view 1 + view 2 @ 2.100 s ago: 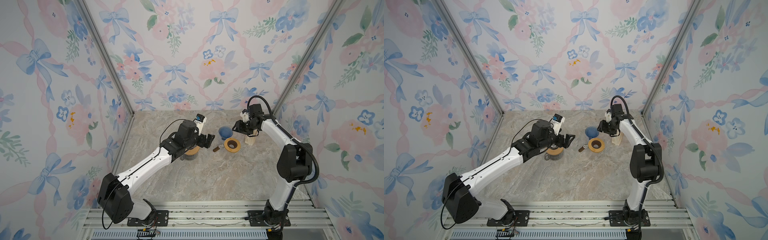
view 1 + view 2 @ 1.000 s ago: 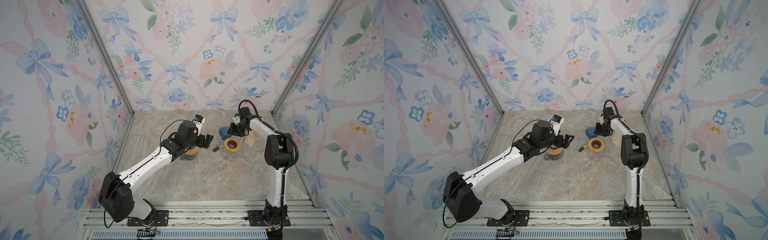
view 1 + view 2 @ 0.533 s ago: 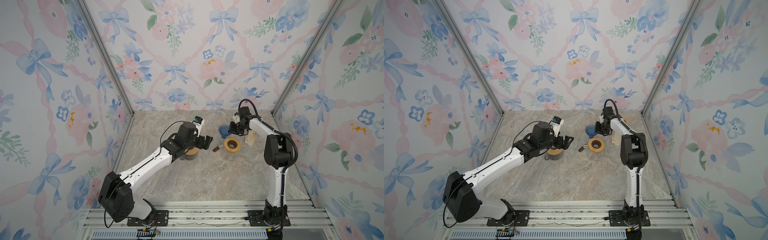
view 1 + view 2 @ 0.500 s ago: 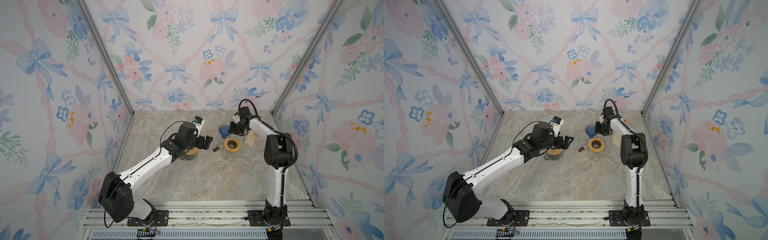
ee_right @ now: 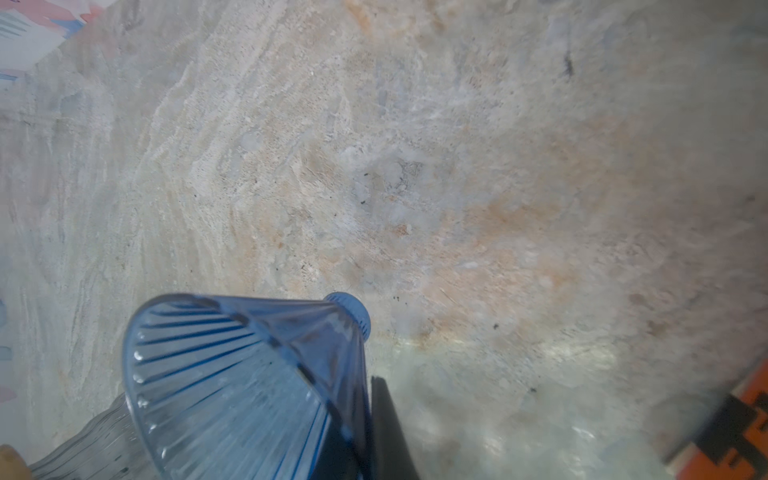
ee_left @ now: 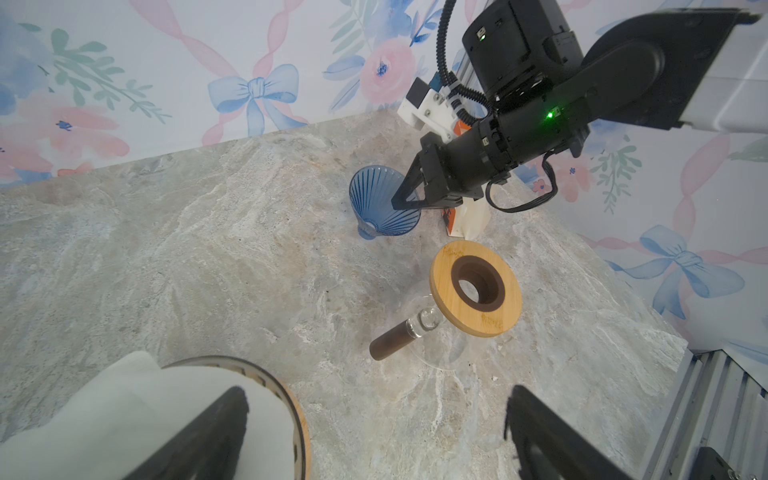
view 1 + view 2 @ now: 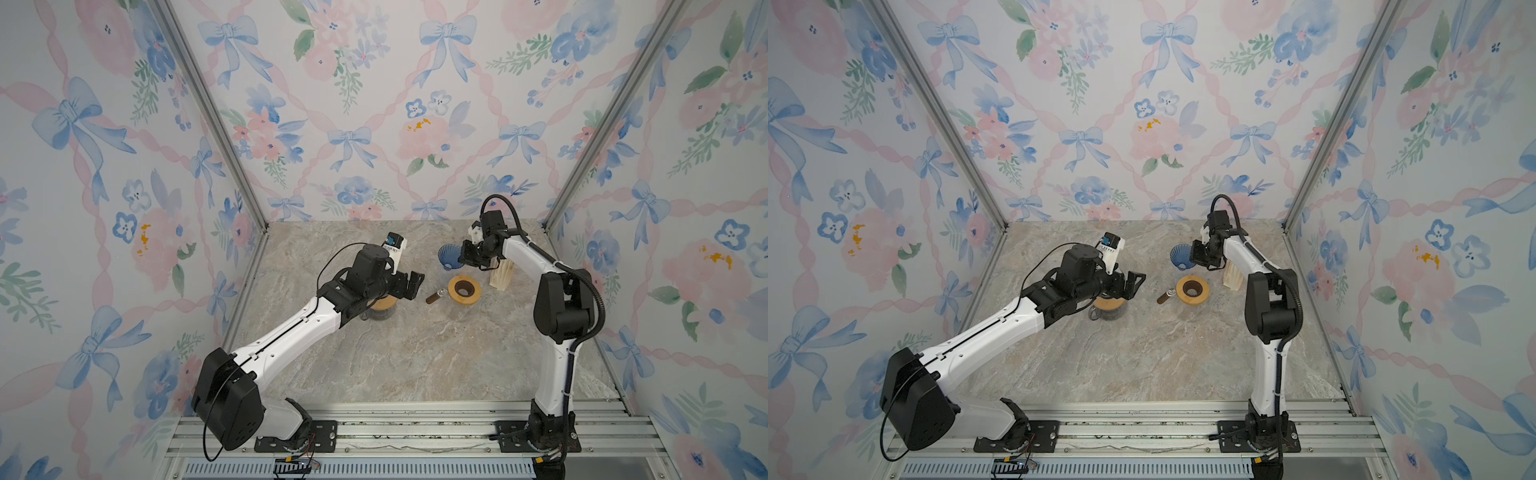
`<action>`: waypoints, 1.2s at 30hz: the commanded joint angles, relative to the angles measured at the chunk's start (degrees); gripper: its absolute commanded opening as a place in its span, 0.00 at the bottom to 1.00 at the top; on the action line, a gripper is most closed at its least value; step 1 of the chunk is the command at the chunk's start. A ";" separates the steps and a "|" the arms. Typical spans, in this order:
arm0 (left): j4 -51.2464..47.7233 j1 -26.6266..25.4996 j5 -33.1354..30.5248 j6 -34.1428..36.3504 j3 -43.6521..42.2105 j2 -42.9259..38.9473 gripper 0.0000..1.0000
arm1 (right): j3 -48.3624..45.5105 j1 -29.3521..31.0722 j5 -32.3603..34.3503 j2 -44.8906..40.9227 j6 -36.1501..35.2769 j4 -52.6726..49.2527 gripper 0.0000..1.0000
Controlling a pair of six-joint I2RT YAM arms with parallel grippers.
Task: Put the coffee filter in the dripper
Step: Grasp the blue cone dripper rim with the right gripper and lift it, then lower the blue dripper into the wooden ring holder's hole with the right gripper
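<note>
Left wrist view: right claw point(image 6: 401, 200) pressed together on the thin wall of the blue dripper point(image 6: 380, 203), one finger inside the cone and one outside, confirmed close up in the right wrist view. Holds the cone tilted, wide mouth nearer the wrist, narrow end low and out ahead of the fingertips; cannot tell whether clear of the stone table point(image 6: 208, 270). Reads as the start of a carry: dripper over to the glass server point(image 6: 476, 286) with the wooden collar, standing near, off to one side of the fingertips and not touching the cone. To do this well: lift straight up before turning; expect some swing from a one-wall grip on ribbed plastic, so move slowly; roll the wrist to bring the narrow end straight down; steer off the pale ribbed stand point(image 6: 469, 216) just beside the claw body, on the side away from the dripper; centre over the dark hole in the collar, lower gently, and let go only once seated level. Left claw point(image 6: 374, 432) spread wide and empty, hovering with the white coffee filter point(image 6: 137, 415) directly beneath one finger, sitting in a wood-rimmed holder point(image 6: 301, 432). Best held back, out of the carry path, until seating of the dripper; then come down on one edge of the paper only, pinch lightly, and set the filter's point into the cone.
</note>
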 commanded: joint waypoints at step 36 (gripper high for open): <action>-0.13 0.29 6.80 4.15 2.86 2.39 0.98 | -13.20 -1.58 -7.29 -31.32 -5.00 -19.79 0.06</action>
